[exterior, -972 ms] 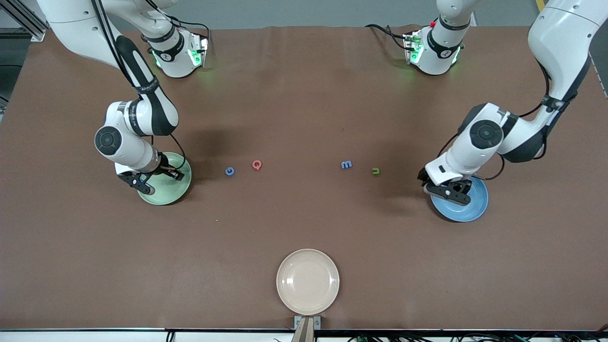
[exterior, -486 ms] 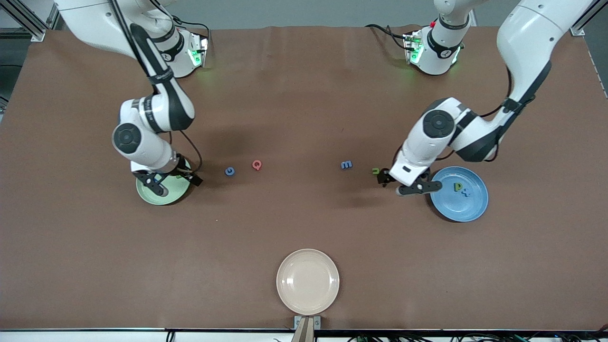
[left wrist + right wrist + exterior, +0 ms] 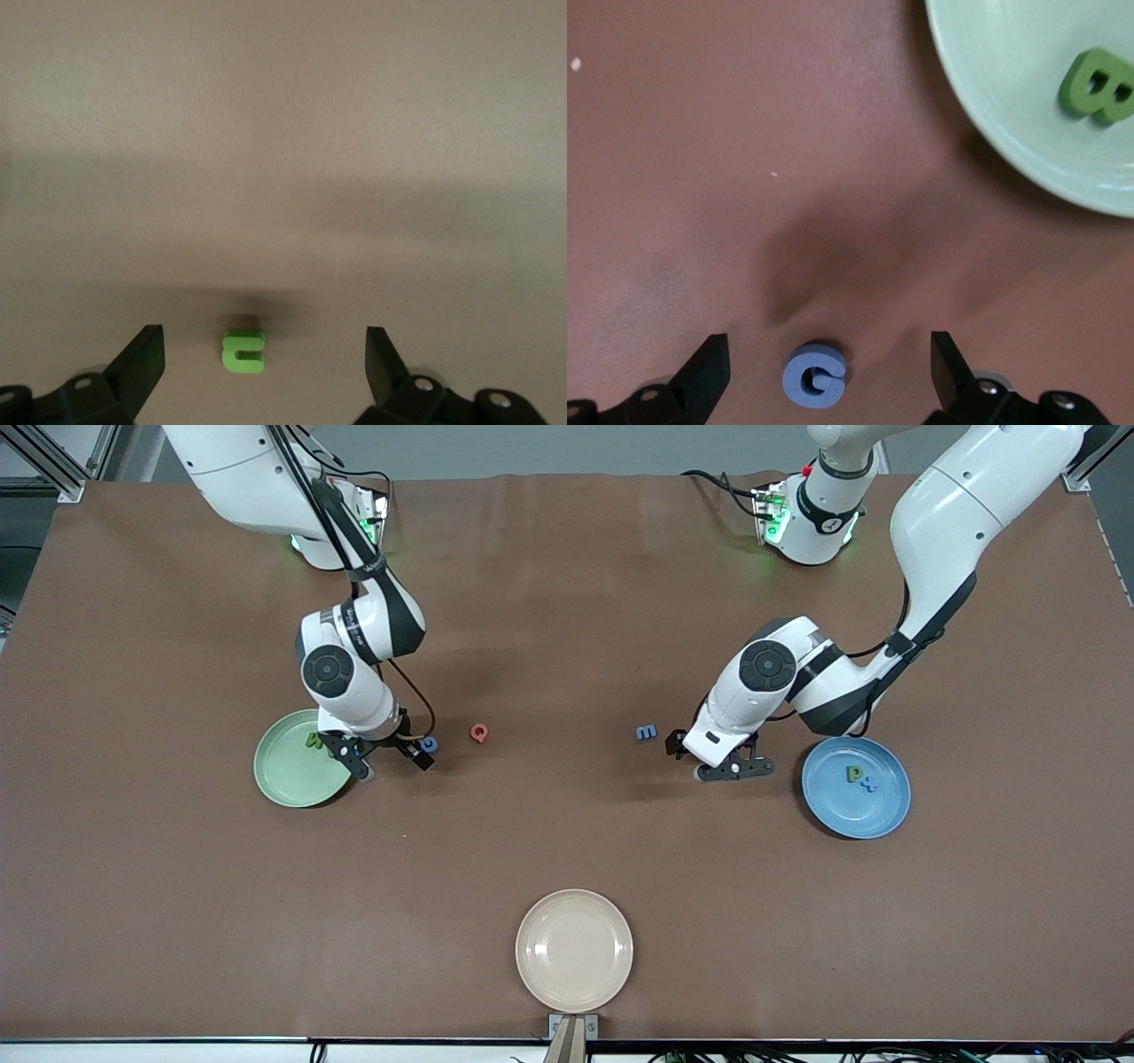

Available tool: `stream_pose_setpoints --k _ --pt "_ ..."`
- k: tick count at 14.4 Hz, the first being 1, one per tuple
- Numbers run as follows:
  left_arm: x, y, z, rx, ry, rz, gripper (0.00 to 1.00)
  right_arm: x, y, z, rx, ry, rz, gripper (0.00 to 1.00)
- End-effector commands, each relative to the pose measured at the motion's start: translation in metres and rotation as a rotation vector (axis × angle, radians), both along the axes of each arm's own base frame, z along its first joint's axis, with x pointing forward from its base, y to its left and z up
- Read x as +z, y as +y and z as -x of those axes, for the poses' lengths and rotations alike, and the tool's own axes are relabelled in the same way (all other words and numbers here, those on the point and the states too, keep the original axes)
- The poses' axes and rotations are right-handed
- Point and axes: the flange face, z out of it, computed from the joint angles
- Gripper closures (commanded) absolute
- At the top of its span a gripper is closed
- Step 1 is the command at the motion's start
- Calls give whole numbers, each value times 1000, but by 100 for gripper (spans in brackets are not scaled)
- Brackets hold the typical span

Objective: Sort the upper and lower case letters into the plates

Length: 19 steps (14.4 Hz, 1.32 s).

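Observation:
My right gripper [image 3: 390, 760] is open, low over the table beside the pale green plate [image 3: 292, 779]. The blue G [image 3: 430, 742] lies between its fingers in the right wrist view [image 3: 815, 376]. A green B [image 3: 1099, 84] lies in that plate [image 3: 1010, 106]. My left gripper [image 3: 709, 760] is open, low over the table between the blue m [image 3: 646, 732] and the blue plate [image 3: 850, 815]. A green u [image 3: 243, 351] lies between its fingers; the hand hides it in the front view. The blue plate holds a green P [image 3: 853, 774] and a small blue letter [image 3: 870, 784].
A red Q [image 3: 479, 732] lies on the brown table between the G and the m. A cream-beige plate [image 3: 574, 950] stands empty at the table edge nearest the front camera.
Both arms have swung from over their plates toward the table's middle. The right gripper now straddles the blue G and the left gripper straddles the green u.

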Motion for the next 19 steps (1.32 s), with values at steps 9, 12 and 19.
stream_pose_setpoints --k 9,12,19 --pt "-36 11 27 0 24 -50 8 -12 16 10 -6 -7 3 51" --pt "-38 11 25 9 24 -46 14 -12 22 13 -16 -6 3 73" --pt "-42 7 27 36 30 -36 48 34 -40 -8 68 63 16 100"
